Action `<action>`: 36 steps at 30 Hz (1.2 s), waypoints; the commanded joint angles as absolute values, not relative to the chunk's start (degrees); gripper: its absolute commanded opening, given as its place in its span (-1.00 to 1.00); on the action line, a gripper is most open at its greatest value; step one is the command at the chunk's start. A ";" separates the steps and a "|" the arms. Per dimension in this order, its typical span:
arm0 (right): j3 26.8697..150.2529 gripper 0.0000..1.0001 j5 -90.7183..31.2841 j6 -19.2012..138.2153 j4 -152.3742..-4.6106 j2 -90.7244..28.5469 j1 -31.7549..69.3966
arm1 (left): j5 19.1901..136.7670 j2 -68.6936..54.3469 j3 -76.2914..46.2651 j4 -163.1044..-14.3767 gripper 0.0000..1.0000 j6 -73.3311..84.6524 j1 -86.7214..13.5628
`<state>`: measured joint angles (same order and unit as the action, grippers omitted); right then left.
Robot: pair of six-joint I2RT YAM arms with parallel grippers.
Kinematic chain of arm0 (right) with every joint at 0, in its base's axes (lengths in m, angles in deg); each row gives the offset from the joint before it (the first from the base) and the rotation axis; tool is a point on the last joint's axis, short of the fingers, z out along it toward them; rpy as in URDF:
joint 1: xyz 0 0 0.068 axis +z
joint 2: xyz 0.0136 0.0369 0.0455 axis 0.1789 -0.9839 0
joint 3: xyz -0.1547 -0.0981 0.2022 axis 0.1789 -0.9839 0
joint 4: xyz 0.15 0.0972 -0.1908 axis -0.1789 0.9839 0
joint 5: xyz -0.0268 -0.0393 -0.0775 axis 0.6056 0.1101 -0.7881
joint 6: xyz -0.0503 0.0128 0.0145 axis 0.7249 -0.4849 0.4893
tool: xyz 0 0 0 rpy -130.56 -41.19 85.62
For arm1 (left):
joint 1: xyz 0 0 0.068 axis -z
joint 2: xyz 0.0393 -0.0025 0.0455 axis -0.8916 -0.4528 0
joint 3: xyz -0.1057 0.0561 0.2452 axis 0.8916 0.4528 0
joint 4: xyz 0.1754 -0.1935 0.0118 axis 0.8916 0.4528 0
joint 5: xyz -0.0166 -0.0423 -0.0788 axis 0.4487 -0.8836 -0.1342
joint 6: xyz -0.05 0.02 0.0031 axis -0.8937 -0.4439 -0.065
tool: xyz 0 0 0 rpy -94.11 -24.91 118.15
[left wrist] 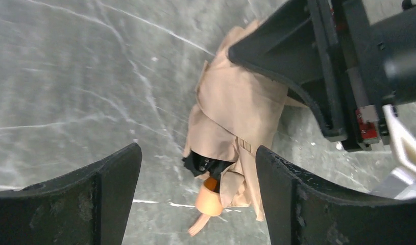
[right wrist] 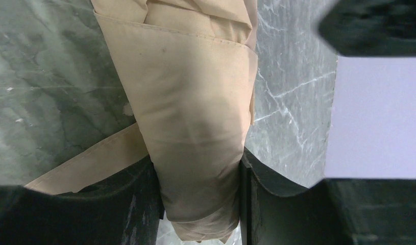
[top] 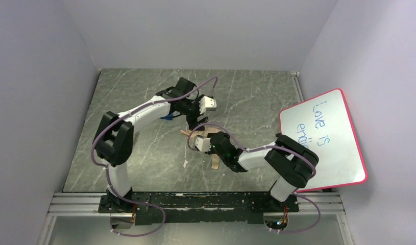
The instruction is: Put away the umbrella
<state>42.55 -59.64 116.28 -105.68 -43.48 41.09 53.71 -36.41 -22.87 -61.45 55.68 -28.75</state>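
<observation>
The umbrella (top: pixel 210 139) lies folded on the table's middle, cream-beige fabric bunched around it. My right gripper (right wrist: pixel 200 199) is shut on the umbrella (right wrist: pixel 195 102), both fingers pressed against the canopy, and a beige strap (right wrist: pixel 93 163) trails off to the left. My left gripper (left wrist: pixel 198 153) hangs open just above the umbrella (left wrist: pixel 236 102), its fingers apart on either side of the handle end and touching nothing. There the black lining shows, with the tan handle (left wrist: pixel 210 198) poking out. In the overhead view the left gripper (top: pixel 195 121) sits just behind the right gripper (top: pixel 201 143).
A grey marbled table (top: pixel 257 97) is walled on three sides. A whiteboard (top: pixel 323 140) with a pink rim and handwriting leans at the right edge, close to the right arm's elbow. The arm bases sit on a rail (top: pixel 195 201) at the near edge.
</observation>
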 commanded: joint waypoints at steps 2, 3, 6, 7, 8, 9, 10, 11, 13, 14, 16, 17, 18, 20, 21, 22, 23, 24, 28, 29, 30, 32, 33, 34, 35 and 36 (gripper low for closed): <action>37.80 -0.59 -59.64 114.39 -97.43 -47.48 44.10 | 43.03 -43.63 -30.28 -43.80 0.72 65.94 -29.58; 37.72 -0.59 -59.83 114.46 -97.47 -47.70 44.41 | 42.33 -44.85 -31.23 -42.33 0.72 66.87 -29.59; 37.46 -0.59 -59.95 114.74 -97.47 -47.80 45.12 | 39.73 -47.86 -33.44 -39.96 0.72 67.27 -29.75; 37.37 -0.59 -59.95 114.79 -97.44 -47.68 45.17 | 38.30 -48.80 -34.30 -38.51 0.72 68.23 -29.83; 37.29 -0.59 -59.95 114.83 -97.26 -47.46 45.35 | 37.15 -49.78 -35.00 -37.25 0.72 69.13 -29.85; 37.23 -0.59 -59.99 114.91 -97.23 -47.29 45.29 | 37.14 -50.67 -35.64 -36.44 0.72 69.47 -29.86; 37.19 -0.59 -60.07 114.99 -97.20 -47.16 45.32 | 37.38 -51.52 -36.11 -35.77 0.71 69.65 -29.86; 37.19 -0.60 -60.12 115.11 -97.24 -47.07 45.34 | 37.59 -52.18 -36.33 -35.43 0.71 69.70 -29.86; 37.27 -0.60 -60.04 115.26 -97.06 -46.90 45.46 | 37.82 -53.22 -36.16 -35.34 0.71 70.10 -29.86; 37.27 -0.60 -60.08 115.35 -97.22 -46.80 45.51 | 37.91 -53.64 -36.03 -35.40 0.71 70.11 -29.86; 37.27 -0.60 -60.12 115.30 -97.37 -46.79 45.50 | 37.86 -54.57 -35.87 -35.41 0.70 69.81 -29.86; 37.43 -0.60 -60.12 115.28 -97.29 -46.86 45.57 | 37.67 -55.06 -35.64 -35.29 0.70 69.73 -29.86; 37.52 -0.60 -60.12 115.28 -97.28 -47.05 45.59 | 37.64 -55.29 -35.27 -35.43 0.69 69.60 -29.86; 37.77 -0.60 -60.29 115.41 -97.29 -47.21 45.74 | 38.18 -55.55 -34.35 -35.98 0.67 68.94 -29.77; 37.92 -0.60 -60.42 115.45 -97.28 -47.21 45.85 | 39.29 -55.60 -33.81 -36.44 0.67 68.35 -29.72; 37.97 -0.60 -60.51 115.57 -97.36 -47.17 46.00 | 40.42 -55.65 -33.21 -36.91 0.67 67.62 -29.58; 37.98 -0.60 -60.55 115.54 -97.49 -47.09 46.03 | 41.99 -55.61 -32.66 -37.28 0.67 67.11 -29.40; 37.98 -0.60 -60.60 115.56 -97.60 -46.90 46.05 | 43.28 -55.56 -32.06 -37.66 0.67 66.74 -29.15; 37.57 -0.60 -61.16 115.78 -98.70 -46.23 46.16 | 45.88 -56.12 -30.42 -38.62 0.67 65.86 -28.46; 37.42 -0.60 -61.17 115.92 -99.06 -45.98 46.20 | 46.08 -56.54 -30.39 -38.27 0.67 65.85 -28.37; 37.10 -0.60 -61.15 116.05 -99.53 -45.80 46.40 | 46.34 -56.95 -30.20 -38.09 0.67 65.84 -28.30; 36.92 -0.60 -61.16 116.08 -99.65 -45.63 46.52 | 47.23 -57.54 -29.76 -38.20 0.65 65.63 -28.12; 36.88 -0.60 -61.24 116.13 -99.77 -45.56 46.51 | 47.87 -57.80 -29.51 -38.27 0.63 65.47 -28.06; 36.79 -0.60 -61.33 116.24 -100.01 -45.55 46.53 | 48.47 -58.00 -29.08 -38.48 0.60 65.08 -28.02; 36.75 -0.60 -61.35 116.24 -100.08 -45.47 46.60 | 49.21 -58.24 -28.76 -38.62 0.58 64.73 -27.95; 36.75 -0.60 -61.35 116.24 -100.09 -45.46 46.64 | 50.16 -58.47 -28.41 -38.88 0.56 64.40 -27.90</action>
<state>39.80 -65.26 117.04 -109.65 -43.74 45.57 43.32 -54.57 -31.70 -41.67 66.41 -28.32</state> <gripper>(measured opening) 0.484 0.797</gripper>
